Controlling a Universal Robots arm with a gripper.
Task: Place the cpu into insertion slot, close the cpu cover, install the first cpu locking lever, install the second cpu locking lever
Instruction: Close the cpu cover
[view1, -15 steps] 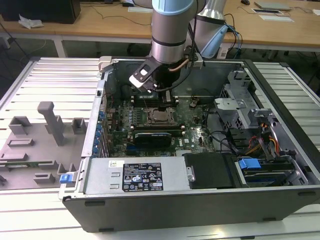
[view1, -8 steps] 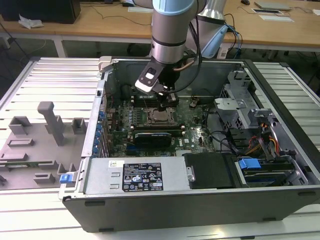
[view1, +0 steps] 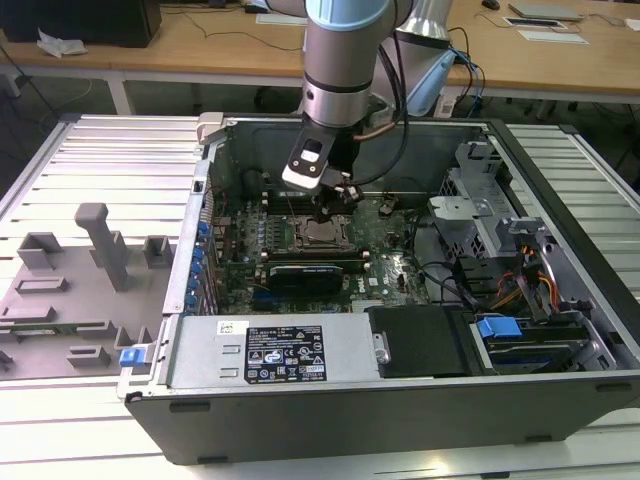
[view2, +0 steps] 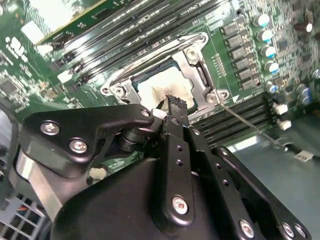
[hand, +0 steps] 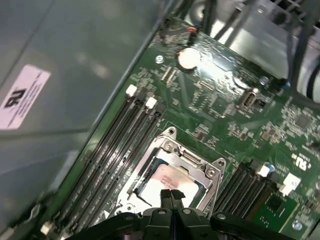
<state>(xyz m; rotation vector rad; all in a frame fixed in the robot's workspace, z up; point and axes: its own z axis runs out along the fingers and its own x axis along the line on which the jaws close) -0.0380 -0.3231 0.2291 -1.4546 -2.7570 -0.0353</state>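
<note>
Exterior view: the arm stands nearly upright over the open computer case, its wrist reaching straight down through the open side so that the gripper hangs directly above the socket on the green motherboard. First wrist view: the two black fingertips are pressed together with only a thin seam between them and pinch nothing. They sit over the edge of the chip, very close to its pale top, though contact cannot be confirmed. The chip lies flat inside the socket, its silvery-beige face showing through the cut-out of the cover frame, which lies down flat around it. Long black memory slots run along one side of the socket, and a second bank runs along the opposite side. Second wrist view: the closed fingertips again point at the chip's top, near the side of the socket closest to the gripper body. A thin metal lever rod runs out from one corner of the socket and crosses the memory slots beside it, well clear of the fingertips. Whether it is latched cannot be told.
</note>
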